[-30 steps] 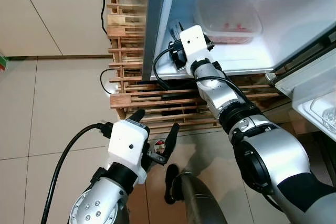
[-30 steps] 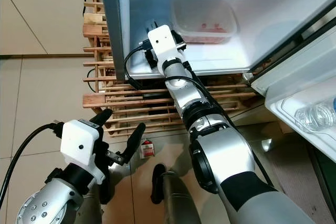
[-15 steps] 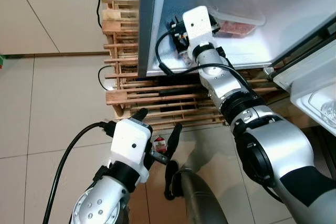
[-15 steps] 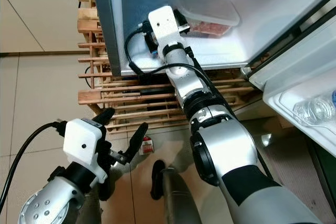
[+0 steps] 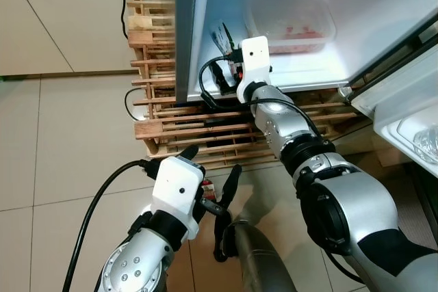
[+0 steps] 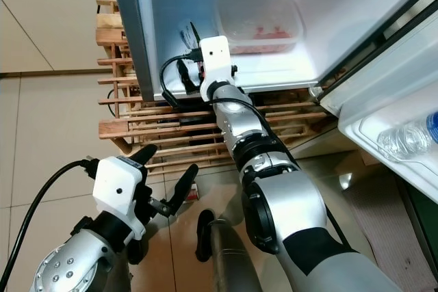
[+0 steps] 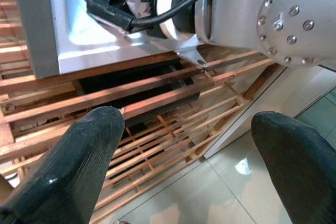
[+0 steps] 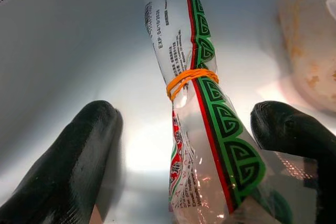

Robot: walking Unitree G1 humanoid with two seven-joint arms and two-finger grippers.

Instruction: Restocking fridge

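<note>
1. Right gripper (image 8: 184, 145): inside fridge (image 5: 383, 25), fingers spread, packet (image 8: 197, 124) between them, grasp released.
2. Packet: rubber-banded, lying on fridge floor beside lidded food container (image 5: 291, 22).
3. Left gripper (image 5: 212, 186): spread wide, empty, high above floor tiles.
4. Progress: packet apparently delivered; withdrawal and door closing outstanding.

Beige tile floor (image 5: 61, 135) with dark grout lines; a wooden pallet (image 5: 178, 128) stands on it, under bright light.

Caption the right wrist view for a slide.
Open right gripper around a rubber-banded snack bag on the fridge floor, beside a food container.
</note>
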